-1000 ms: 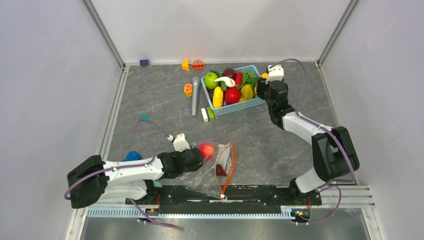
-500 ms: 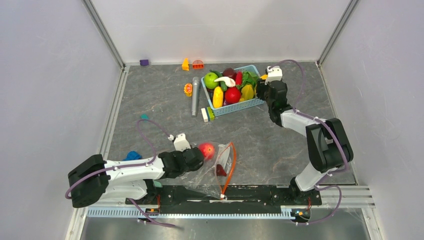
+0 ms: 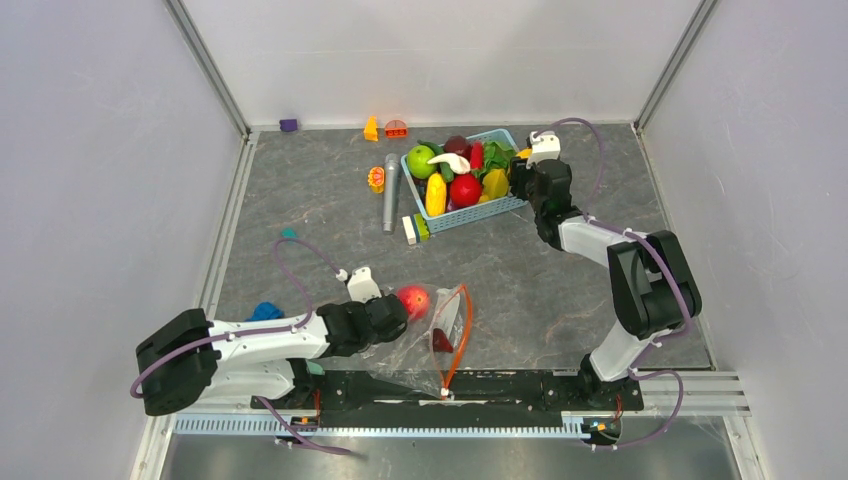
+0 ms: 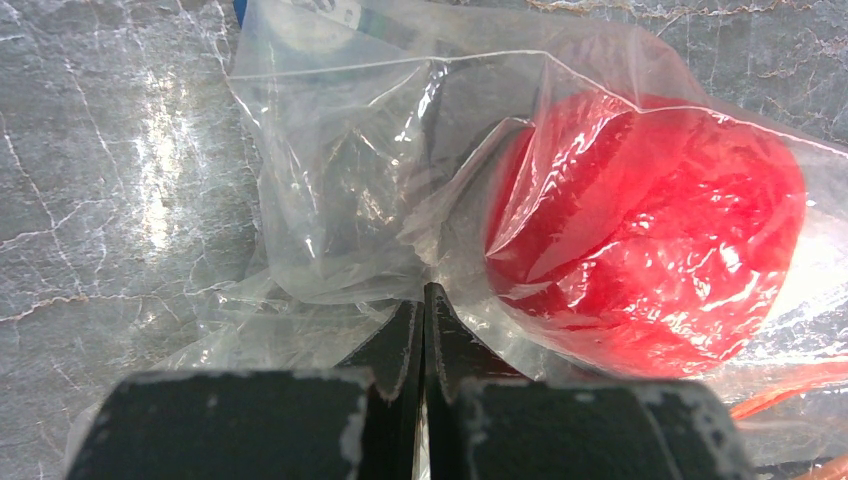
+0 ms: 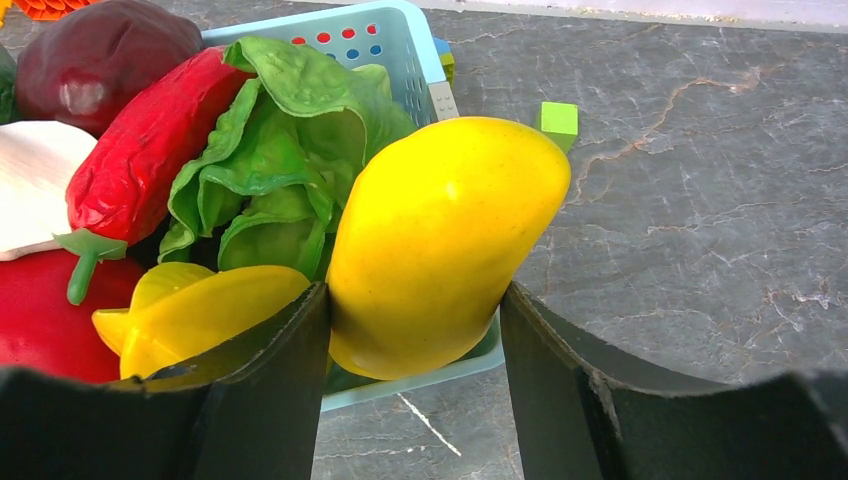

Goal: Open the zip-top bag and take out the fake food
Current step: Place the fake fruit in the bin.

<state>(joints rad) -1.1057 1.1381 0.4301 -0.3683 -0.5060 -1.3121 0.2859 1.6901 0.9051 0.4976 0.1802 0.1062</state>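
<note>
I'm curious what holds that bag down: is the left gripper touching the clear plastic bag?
Touching. The left wrist view shows the left gripper shut, with a fold of the zip-top bag bunched and pinched at its tips.

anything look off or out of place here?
The zip-top bag lies crumpled at the near edge, a red fruit still inside; left tool pinches its film only. Right tool grips a yellow mango at the blue basket's edge. Nothing spilled or broken.
</note>
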